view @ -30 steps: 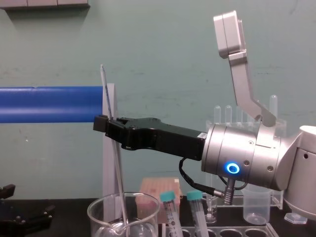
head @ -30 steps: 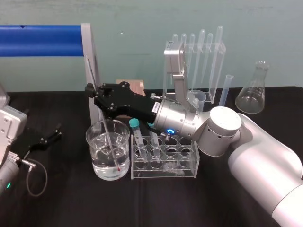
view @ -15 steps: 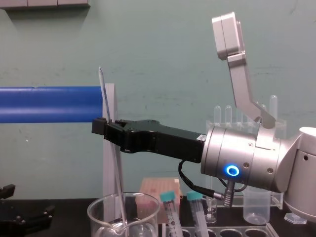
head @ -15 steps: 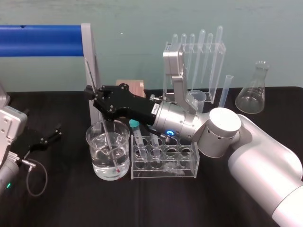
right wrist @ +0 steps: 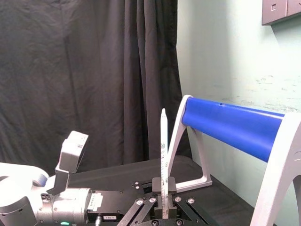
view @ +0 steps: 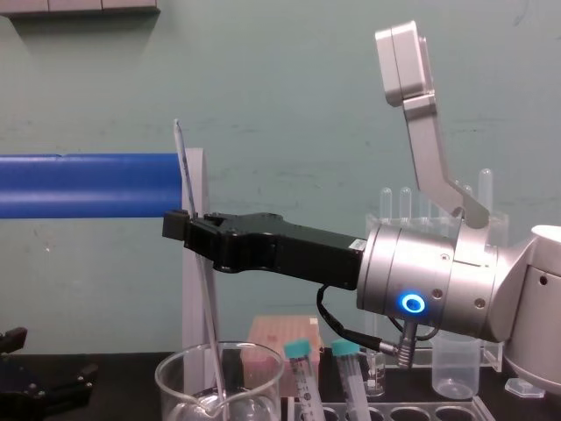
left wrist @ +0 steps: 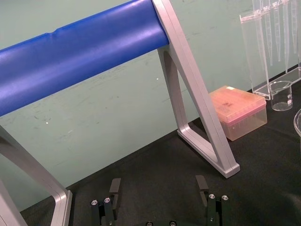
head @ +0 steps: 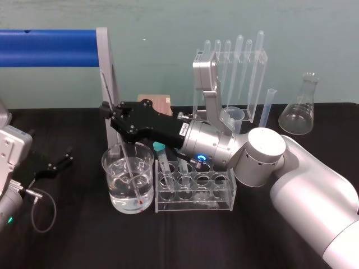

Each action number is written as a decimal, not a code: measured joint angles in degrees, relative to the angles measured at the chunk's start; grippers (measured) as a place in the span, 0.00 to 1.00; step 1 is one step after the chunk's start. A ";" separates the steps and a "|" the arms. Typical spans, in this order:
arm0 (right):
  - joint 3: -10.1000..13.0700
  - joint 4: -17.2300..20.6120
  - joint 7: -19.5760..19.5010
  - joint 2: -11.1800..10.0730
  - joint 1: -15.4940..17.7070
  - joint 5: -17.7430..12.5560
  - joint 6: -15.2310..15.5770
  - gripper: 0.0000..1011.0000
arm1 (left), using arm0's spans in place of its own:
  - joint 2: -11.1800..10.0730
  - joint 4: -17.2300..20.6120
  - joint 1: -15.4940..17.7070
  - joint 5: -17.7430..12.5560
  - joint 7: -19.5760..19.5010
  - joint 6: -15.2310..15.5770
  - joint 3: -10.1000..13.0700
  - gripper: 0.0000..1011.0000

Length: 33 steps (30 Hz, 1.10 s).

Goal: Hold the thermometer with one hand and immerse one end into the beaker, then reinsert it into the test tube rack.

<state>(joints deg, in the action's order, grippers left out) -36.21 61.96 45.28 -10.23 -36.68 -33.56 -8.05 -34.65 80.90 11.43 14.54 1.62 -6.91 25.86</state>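
Head view: right gripper point(head: 110, 114) is reaching across the centre-left of the frame, its fingers pinching tight on the thermometer point(head: 128, 165) partway along the rod. The thermometer is leaning slightly, its red bulb sitting low in the clear liquid inside the beaker point(head: 107, 168), lower centre-left. The test tube rack point(head: 224, 193) is standing just right of the beaker. The left gripper point(head: 55, 163) is hovering above the black table point(head: 84, 241) near the left edge.
Left wrist view: the left gripper's fingers are spreading wide, gripping nothing.
Right wrist view: the rod is standing clamped between the right gripper's fingers.
Chest view: the rod is slanting down from the gripper into the beaker at bottom centre-left.
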 joint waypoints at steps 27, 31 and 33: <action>0.04 1.39 -0.80 -0.50 0.77 0.26 0.14 0.06 | 0.00 0.00 0.00 0.00 0.00 0.00 0.00 1.00; 0.03 1.59 -0.95 -0.56 0.90 0.30 0.19 0.06 | 0.00 0.00 0.00 0.00 0.00 0.00 0.00 1.00; 0.03 1.81 -1.02 -0.69 1.06 0.36 0.22 0.06 | 0.00 0.00 0.00 0.00 0.00 0.00 0.00 1.00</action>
<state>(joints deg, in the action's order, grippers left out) -36.19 63.77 44.26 -10.92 -35.62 -33.20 -7.83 -34.64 80.90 11.43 14.54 1.62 -6.91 25.86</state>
